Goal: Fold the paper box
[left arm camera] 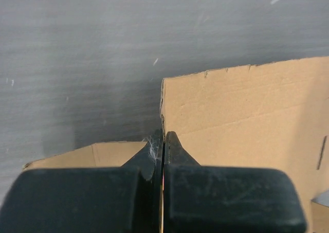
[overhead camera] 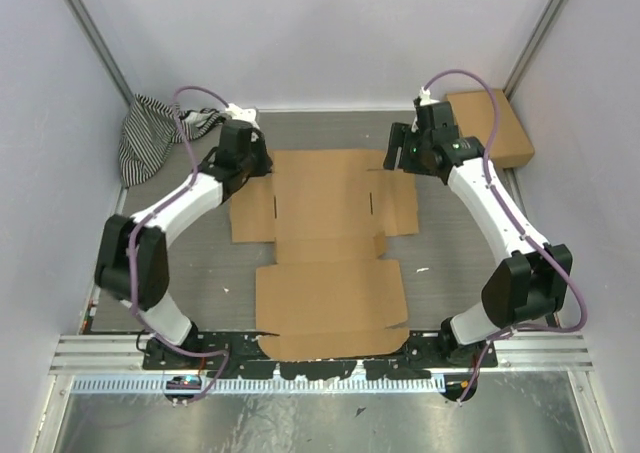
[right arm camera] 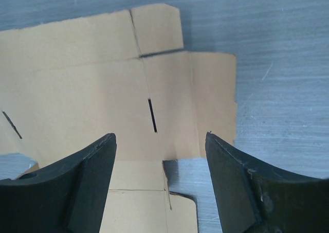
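The paper box (overhead camera: 330, 233) lies flat and unfolded in the middle of the grey table, a brown die-cut sheet with flaps and slits. My left gripper (overhead camera: 262, 166) stands over its far left corner. In the left wrist view this gripper (left arm camera: 163, 135) is shut, its tips touching at the cut where the small side flap meets the main panel (left arm camera: 241, 109); the cardboard's edge is clamped between them. My right gripper (overhead camera: 393, 156) hovers above the far right corner. Its fingers (right arm camera: 160, 140) are spread wide over the sheet (right arm camera: 77, 78) and hold nothing.
A smaller ready-made brown box (overhead camera: 490, 123) sits at the back right corner. A black-and-white striped cloth (overhead camera: 145, 138) is bunched at the back left. White walls close in both sides and the back. The sheet's near edge reaches the rail (overhead camera: 100, 353) at the arm bases.
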{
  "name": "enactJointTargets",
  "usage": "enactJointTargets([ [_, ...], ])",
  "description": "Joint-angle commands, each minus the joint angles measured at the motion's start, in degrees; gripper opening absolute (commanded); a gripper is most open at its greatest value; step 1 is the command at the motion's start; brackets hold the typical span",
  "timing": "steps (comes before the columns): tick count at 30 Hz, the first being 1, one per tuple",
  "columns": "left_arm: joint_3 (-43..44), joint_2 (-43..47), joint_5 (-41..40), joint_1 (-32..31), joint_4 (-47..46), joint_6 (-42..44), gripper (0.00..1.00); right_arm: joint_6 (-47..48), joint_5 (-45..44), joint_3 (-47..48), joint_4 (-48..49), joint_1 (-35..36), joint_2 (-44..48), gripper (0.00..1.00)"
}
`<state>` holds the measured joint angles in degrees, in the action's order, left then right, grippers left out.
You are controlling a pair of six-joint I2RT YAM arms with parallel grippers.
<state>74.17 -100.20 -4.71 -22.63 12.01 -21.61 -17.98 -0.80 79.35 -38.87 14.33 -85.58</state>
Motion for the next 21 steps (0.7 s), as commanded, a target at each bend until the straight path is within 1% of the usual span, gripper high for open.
enactJointTargets([
  [1,-12.8,10.1,7.0,-0.2,-29.2,4.0,0.00,3.6,2.9,8.0,-2.2,-0.1,-1.4,0.75],
  [4,-19.4,13.9,13.1,-0.2,-38.6,7.7,0.00,4.9,3.3,10.3,-3.2,-0.2,-2.0,0.75],
  [6,-21.6,15.3,17.8,-0.2,-41.7,10.8,0.00,5.3,2.6,11.4,-3.5,-0.1,-1.6,0.75],
  [8,-23.8,16.3,19.9,-0.2,-45.2,12.5,0.00,6.1,2.6,12.1,-3.6,-0.2,-0.8,0.75],
  [10,-27.4,17.4,21.0,-0.2,-51.4,12.9,0.00,7.1,2.0,12.6,-3.6,-0.2,0.3,0.76],
  [12,-32.6,18.3,21.9,-0.2,-61.4,12.7,0.00,8.3,0.8,12.7,-3.6,-0.2,1.3,0.77],
  [14,-37.9,18.3,22.5,-0.2,-73.8,13.0,0.00,9.5,-0.3,12.5,-3.6,-0.3,2.1,0.77],
  [17,-44.4,15.7,23.6,-0.2,-92.2,13.9,0.00,10.7,0.0,12.5,-3.8,-0.4,2.8,0.76],
  [21,-45.7,16.1,27.2,-0.2,-94.0,15.2,0.00,11.8,0.8,13.1,-4.9,-0.5,3.0,0.76],
])
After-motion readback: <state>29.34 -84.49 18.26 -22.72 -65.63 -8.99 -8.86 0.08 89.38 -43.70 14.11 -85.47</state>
